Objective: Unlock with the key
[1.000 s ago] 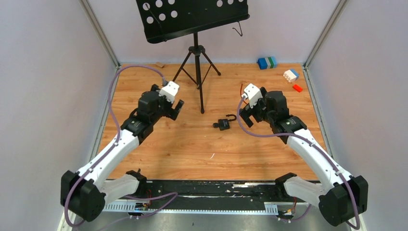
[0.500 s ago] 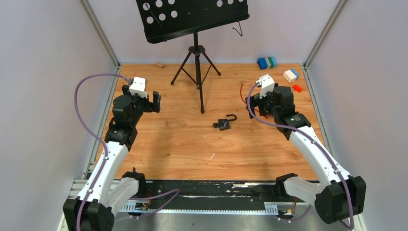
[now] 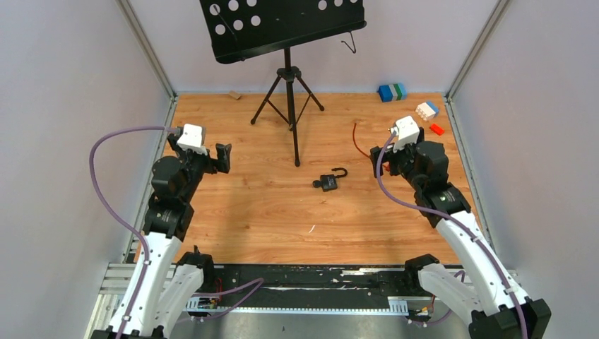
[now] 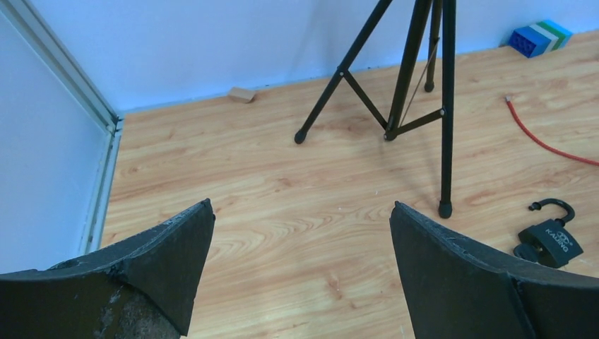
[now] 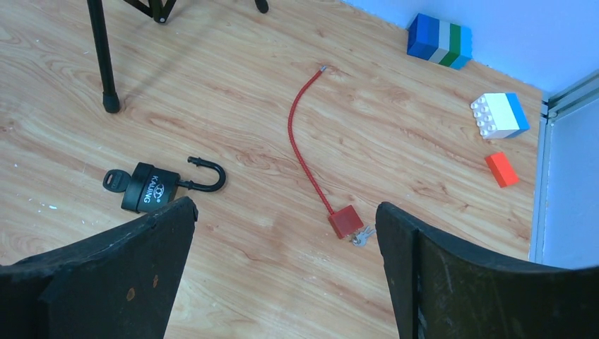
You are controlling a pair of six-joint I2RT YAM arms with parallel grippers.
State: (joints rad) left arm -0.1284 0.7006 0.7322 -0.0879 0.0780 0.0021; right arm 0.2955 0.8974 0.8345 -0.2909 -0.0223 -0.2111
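The black padlock [image 3: 328,181] lies on the wooden floor near the middle, and its shackle [image 5: 206,180] stands swung open. A black-headed key [image 5: 113,180] sticks out of the padlock's base. The left wrist view shows the padlock [image 4: 552,239] at the far right. My left gripper [image 3: 220,158] hovers open and empty well to the left of it, nothing between its fingers [image 4: 176,247]. My right gripper [image 5: 286,212] hangs open and empty to the right of the padlock [image 5: 150,188], above a red cable lock.
A red cable lock [image 5: 346,221] with small silver keys [image 5: 362,236] lies under the right gripper. The music stand's tripod [image 3: 289,106] stands behind the padlock. A blue-green block [image 3: 392,92], a white-blue block [image 3: 426,109], a red brick [image 3: 436,129] and a wooden chip [image 3: 234,94] lie near the back wall.
Both arms have drawn back from the padlock, the left toward the left wall and the right toward the right. Both grippers stayed open. The padlock has not moved.
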